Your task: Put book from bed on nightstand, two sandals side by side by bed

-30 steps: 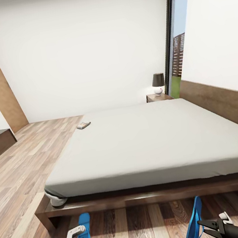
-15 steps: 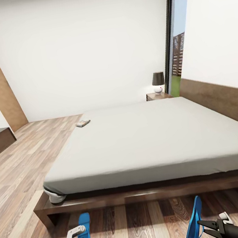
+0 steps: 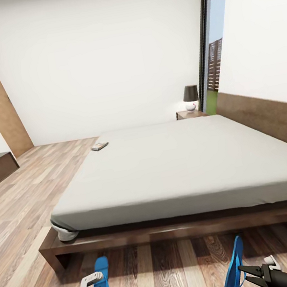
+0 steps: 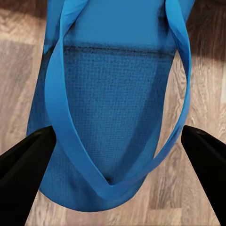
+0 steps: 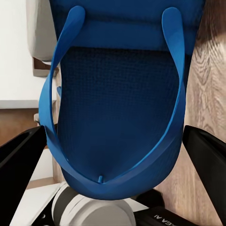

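While low before bed [image 3: 179, 165], both grippers on sandals.

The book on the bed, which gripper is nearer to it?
Left. The left gripper sits below the book's side of the bed; the right gripper is farther across.

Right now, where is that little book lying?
In the head view the book lies on the bed, at the mattress's far left corner, across from the nightstand with the lamp.
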`<state>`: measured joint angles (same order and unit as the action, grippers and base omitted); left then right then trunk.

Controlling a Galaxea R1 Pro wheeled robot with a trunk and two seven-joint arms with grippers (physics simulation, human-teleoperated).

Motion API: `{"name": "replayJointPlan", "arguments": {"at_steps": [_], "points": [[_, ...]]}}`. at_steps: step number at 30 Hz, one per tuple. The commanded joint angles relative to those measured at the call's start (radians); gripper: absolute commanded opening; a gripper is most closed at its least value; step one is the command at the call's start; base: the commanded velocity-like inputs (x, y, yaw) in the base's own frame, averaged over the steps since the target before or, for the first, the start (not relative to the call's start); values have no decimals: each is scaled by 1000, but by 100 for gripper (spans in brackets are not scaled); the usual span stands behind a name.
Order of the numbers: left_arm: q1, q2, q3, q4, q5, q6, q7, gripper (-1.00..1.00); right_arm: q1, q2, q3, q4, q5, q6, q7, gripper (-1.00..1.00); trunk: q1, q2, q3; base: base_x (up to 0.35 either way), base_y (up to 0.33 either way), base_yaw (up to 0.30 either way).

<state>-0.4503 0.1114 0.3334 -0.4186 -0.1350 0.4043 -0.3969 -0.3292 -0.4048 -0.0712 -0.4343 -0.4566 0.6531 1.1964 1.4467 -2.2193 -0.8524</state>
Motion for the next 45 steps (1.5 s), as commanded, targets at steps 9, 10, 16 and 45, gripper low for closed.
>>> {"name": "replayJointPlan", "arguments": {"at_steps": [9,10,16,45], "points": [[-1,-1,9,-2,-9,5,-8,-100,-1,0,-1,-1,-5,8,3,-100,34,-64,-29,0,0,0],[-1,-1,9,-2,-9,5,-8,-100,-1,0,-1,-1,-5,8,3,-100,38,-71,-32,0,0,0],[-1,-1,9,-2,-9,5,-8,-100,-1,-1,-1,-1,-5,8,3,-100,61,-113,-51,0,0,0],[-1,-1,7,-2,-9,5,-8,-100,-1,-1,-1,-1,-5,9,4,-100,156,-282,-146,0,0,0]]}}
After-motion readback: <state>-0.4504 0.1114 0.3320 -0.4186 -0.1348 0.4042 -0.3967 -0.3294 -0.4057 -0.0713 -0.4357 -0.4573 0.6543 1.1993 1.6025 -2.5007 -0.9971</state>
